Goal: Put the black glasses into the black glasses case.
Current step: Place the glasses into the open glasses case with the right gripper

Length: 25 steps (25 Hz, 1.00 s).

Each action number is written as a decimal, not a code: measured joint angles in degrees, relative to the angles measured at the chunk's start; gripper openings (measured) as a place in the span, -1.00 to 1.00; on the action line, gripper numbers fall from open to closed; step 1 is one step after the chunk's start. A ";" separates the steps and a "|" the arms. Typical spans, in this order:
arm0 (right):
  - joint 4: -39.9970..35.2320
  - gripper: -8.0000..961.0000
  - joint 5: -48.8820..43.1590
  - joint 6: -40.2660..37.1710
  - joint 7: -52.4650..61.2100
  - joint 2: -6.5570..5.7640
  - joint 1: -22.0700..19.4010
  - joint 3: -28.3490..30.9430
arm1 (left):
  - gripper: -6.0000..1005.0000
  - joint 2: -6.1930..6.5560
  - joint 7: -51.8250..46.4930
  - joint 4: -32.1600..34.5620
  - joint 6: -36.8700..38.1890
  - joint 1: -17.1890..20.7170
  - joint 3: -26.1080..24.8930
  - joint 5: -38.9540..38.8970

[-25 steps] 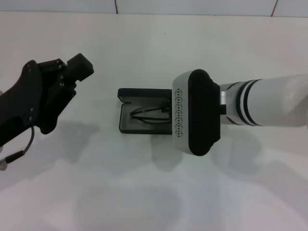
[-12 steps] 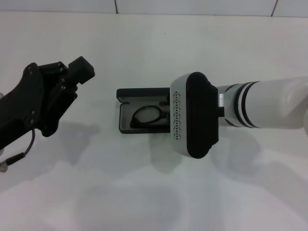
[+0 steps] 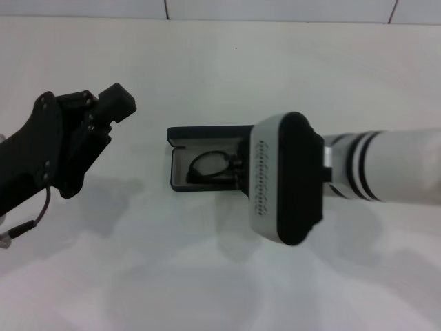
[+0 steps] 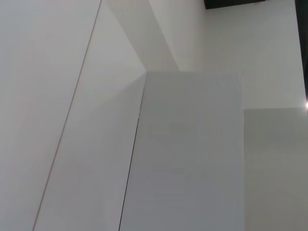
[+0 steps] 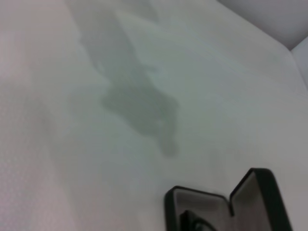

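Note:
The black glasses case [image 3: 180, 160] lies open in the middle of the white table, lid [image 3: 207, 134] folded back on the far side. The black glasses [image 3: 212, 165] lie inside on the grey lining, one rounded lens showing. My right arm's grey and black wrist housing [image 3: 284, 178] hangs over the case's right end and hides that gripper and the rest of the glasses. In the right wrist view the open case [image 5: 211, 204] sits at the picture's edge with a bit of frame [image 5: 191, 222] in it. My left gripper [image 3: 114, 103] is held up at the left, away from the case.
The white table [image 3: 207, 276] runs out on all sides of the case. A tiled wall seam [image 3: 165, 8] marks the far edge. A thin cable [image 3: 38, 215] hangs under the left arm. The left wrist view shows only white panels [image 4: 183, 159].
The glasses, stretched across the case a second ago, now lie lower inside it with a lens facing up. My right wrist has shifted right and toward the near side. The left arm has barely moved.

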 joint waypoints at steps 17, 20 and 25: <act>-9.88 -0.99 -8.89 -15.95 9.55 0.00 -8.78 5.25 | -0.92 0.11 -0.10 -0.08 -0.05 -0.39 -0.42 1.30; -9.58 -0.99 -9.28 -16.09 9.86 0.00 -8.78 5.27 | -0.92 0.04 -0.29 -0.09 -0.09 -0.50 -0.43 1.32; -6.90 -0.99 -10.46 -15.18 10.47 -0.01 -7.75 5.43 | -0.92 0.00 -0.36 -0.10 -0.19 -0.73 -0.43 1.32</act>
